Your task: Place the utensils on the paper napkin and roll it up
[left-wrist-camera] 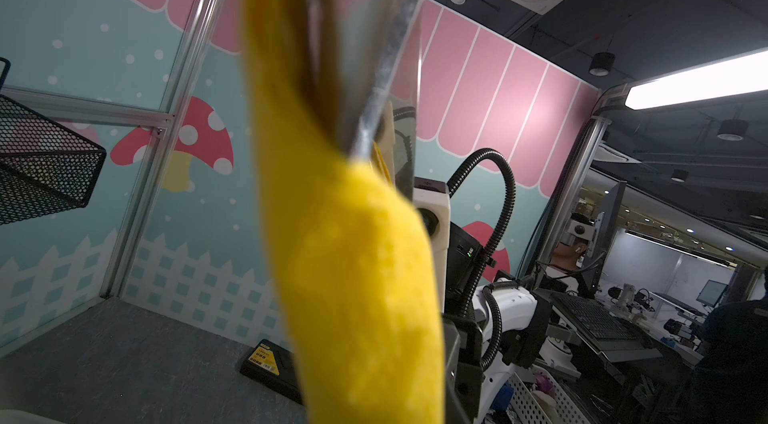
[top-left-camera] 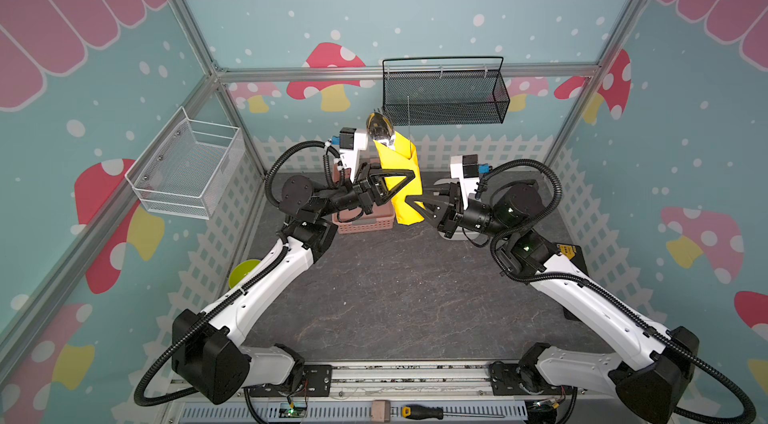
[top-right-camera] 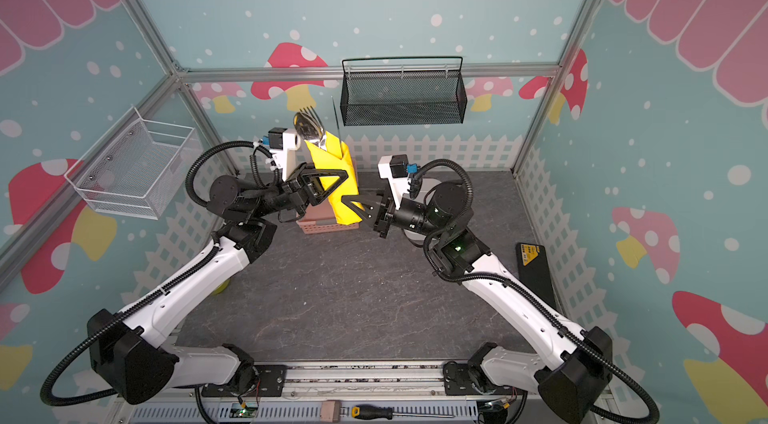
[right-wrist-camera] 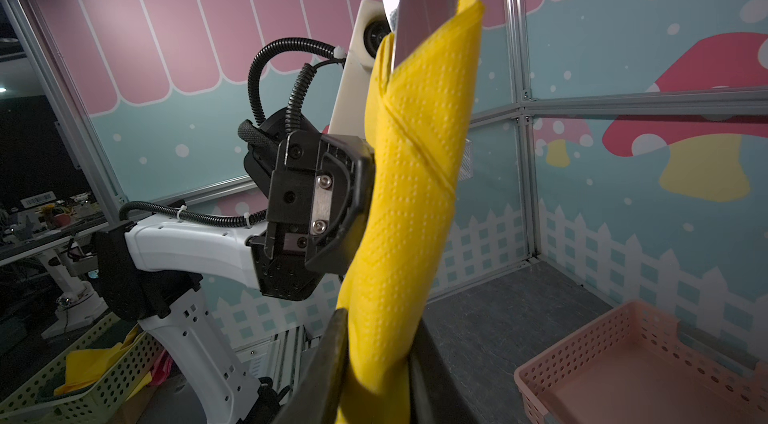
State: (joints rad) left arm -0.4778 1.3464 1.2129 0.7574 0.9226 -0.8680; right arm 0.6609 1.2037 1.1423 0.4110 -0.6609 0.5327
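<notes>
Your left gripper (top-left-camera: 401, 179) pinches the rolled napkin (top-left-camera: 400, 160) upright, upper centre of frame, so the utensils (top-left-camera: 380, 131) stay inside. Right gripper (top-left-camera: 415, 201) straddles its lower end, probably to steady it; can't tell if it's pinching.

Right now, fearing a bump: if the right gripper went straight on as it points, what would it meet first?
The rolled paper napkin, its lower end between the fingers of the right gripper; what lies beyond is unclear in depth.

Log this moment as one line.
napkin roll: upright, airborne, utensils poking out top | left gripper: shut mid-roll | right gripper: astride lower end
</notes>
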